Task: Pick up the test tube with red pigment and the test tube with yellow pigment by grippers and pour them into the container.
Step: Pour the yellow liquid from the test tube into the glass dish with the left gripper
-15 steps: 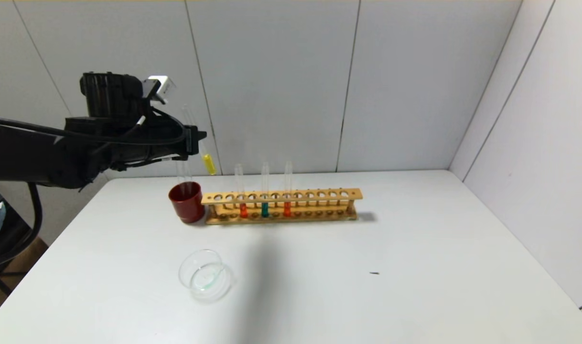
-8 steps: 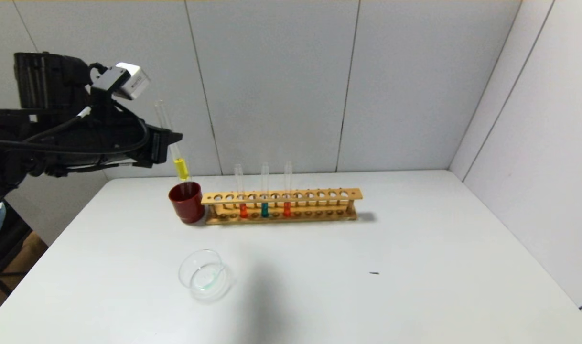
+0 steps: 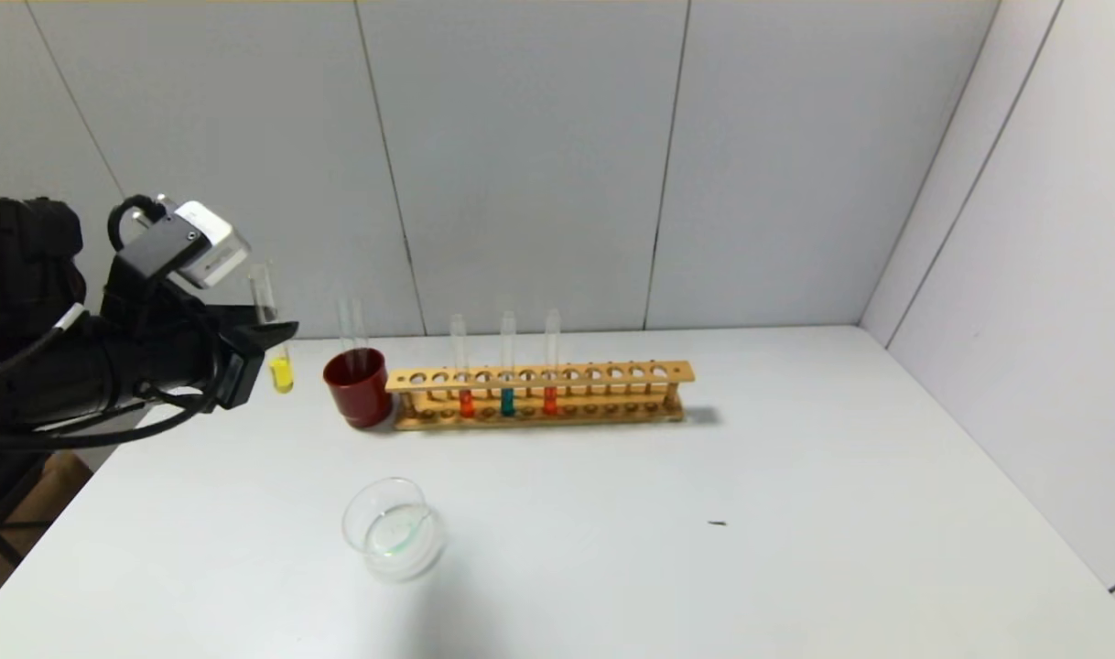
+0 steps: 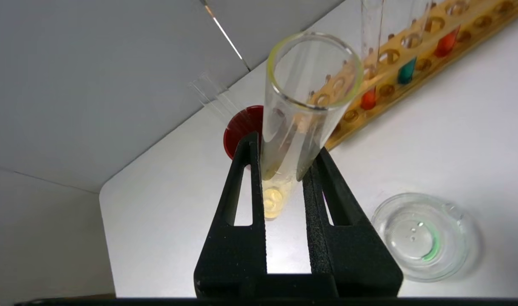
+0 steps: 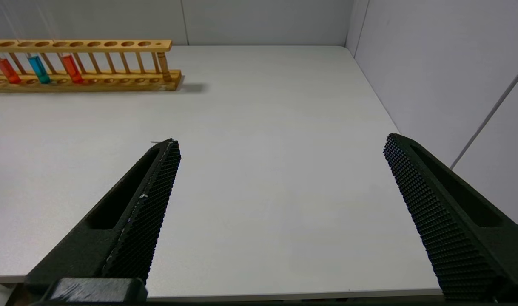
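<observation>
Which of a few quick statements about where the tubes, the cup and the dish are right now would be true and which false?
1. The left end effector is shut on the test tube with yellow pigment. True.
2. The yellow tube is tipped over the container. False: it is held near upright, off to the robot's left of the red cup, away from the dish.
3. Three tubes with liquid stand in the wooden rack. True: two red-orange, one teal.
4. The right end effector holds a red tube. False: it is open and empty.
</observation>
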Tool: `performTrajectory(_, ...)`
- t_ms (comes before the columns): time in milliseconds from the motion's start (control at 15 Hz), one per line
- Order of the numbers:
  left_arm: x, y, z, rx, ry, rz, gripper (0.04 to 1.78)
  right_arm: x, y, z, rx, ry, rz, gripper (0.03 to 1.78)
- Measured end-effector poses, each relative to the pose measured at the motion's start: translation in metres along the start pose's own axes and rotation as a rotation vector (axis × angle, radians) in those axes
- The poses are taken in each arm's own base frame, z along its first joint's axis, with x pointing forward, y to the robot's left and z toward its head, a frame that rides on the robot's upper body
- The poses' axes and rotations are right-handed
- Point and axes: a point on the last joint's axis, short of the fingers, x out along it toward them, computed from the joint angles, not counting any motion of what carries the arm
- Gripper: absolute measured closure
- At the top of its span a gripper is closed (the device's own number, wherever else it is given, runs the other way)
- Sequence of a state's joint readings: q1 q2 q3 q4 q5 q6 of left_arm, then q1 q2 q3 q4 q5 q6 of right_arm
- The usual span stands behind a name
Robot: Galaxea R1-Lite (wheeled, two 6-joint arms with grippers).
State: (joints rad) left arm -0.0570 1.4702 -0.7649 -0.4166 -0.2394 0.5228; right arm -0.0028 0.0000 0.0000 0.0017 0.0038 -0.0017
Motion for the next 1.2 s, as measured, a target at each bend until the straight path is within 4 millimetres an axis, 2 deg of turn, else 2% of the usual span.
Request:
performTrajectory(267,0.013,0.010,-0.037,0.233,-0.128,-0.092,1.51,0.000,0.000,0.000,0.000,0.000,-0.001,0.06)
performTrajectory(467,0.025,0.021,-0.063,0.392,-0.195,-0.059,1.51,0.000,0.000,0.000,0.000,0.000,0.000,0.06)
performTrajectory(867,0.045,0.021,-0.091,0.636,-0.200,-0.053,1.51,0.000,0.000,0.000,0.000,0.000,0.000,0.06)
performTrajectory(1200,0.051,0.012,-0.100,0.797,-0.216,-0.098,1.51,0.000,0.000,0.000,0.000,0.000,0.000,0.06)
